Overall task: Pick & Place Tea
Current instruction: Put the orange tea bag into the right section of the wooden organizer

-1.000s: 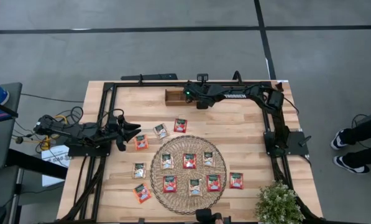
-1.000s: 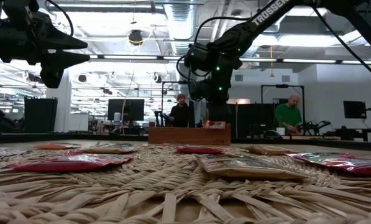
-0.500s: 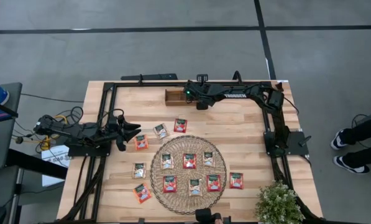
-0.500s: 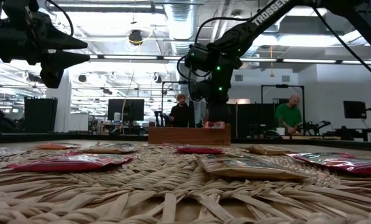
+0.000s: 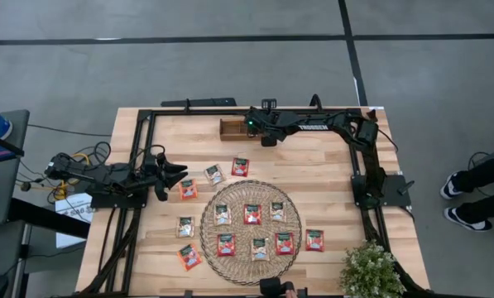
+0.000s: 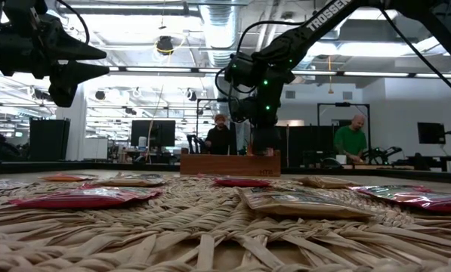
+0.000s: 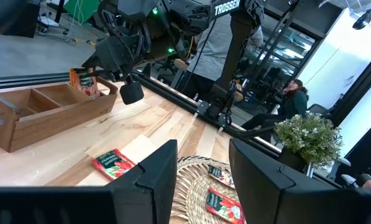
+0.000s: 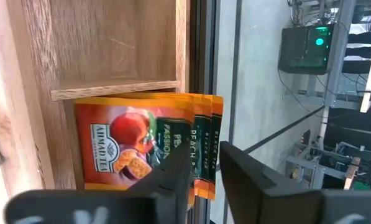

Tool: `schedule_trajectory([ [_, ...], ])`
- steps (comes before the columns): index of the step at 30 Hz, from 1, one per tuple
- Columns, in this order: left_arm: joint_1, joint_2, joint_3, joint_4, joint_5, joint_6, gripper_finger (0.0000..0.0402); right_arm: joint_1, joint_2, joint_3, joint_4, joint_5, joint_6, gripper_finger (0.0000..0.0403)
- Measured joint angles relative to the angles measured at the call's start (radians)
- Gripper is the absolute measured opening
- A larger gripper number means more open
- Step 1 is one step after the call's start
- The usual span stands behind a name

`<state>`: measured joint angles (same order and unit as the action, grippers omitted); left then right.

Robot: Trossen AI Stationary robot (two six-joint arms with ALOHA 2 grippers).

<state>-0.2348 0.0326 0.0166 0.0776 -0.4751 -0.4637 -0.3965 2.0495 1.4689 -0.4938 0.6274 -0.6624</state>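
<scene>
Right gripper [image 5: 267,139] sits over the end compartment of the wooden tray [image 5: 232,130] at the table's far edge, jaws parted a little, nothing gripped. Just ahead of its fingers [image 8: 173,171] stands a small stack of red-orange sachets [image 8: 145,146], upright in that compartment, probably three. Left gripper [image 5: 180,172] hovers at the left side near a loose sachet [image 5: 188,189], jaws open and empty. Other sachets lie flat on the woven mat [image 5: 251,273] and the bare table [image 5: 329,178].
</scene>
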Motion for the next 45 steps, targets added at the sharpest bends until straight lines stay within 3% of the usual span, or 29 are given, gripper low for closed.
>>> schedule_trajectory([
  [3, 0.000, 0.000, 0.000, 0.000, 0.000, 0.000, 0.0138, 0.004, 0.000, 0.000, -0.002, 0.019, -0.001, 0.0103],
  [12, 0.000, 0.000, 0.000, 0.001, 0.000, 0.001, 0.0138, 0.077, -0.048, 0.042, -0.112, 0.228, -0.025, 0.0123],
  [23, 0.000, 0.000, 0.000, 0.002, 0.001, 0.007, 0.0138, 0.214, -0.297, 0.057, -0.580, 0.196, 0.189, 0.0122],
  [28, 0.000, 0.000, 0.000, 0.003, 0.001, 0.006, 0.0138, 0.255, -0.433, 0.055, -0.729, 0.054, 0.387, 0.0122],
  [34, 0.000, 0.000, 0.000, 0.005, 0.009, 0.000, 0.0138, 0.244, -0.610, -0.034, -0.735, -0.128, 0.572, 0.0121],
  [39, 0.000, 0.000, 0.000, 0.005, 0.011, -0.001, 0.0138, 0.216, -0.785, -0.227, -0.586, -0.219, 0.621, 0.0121],
  [45, 0.000, 0.000, 0.000, 0.006, 0.011, -0.001, 0.0138, 0.192, -0.984, -0.493, -0.307, -0.448, 0.760, 0.0121],
])
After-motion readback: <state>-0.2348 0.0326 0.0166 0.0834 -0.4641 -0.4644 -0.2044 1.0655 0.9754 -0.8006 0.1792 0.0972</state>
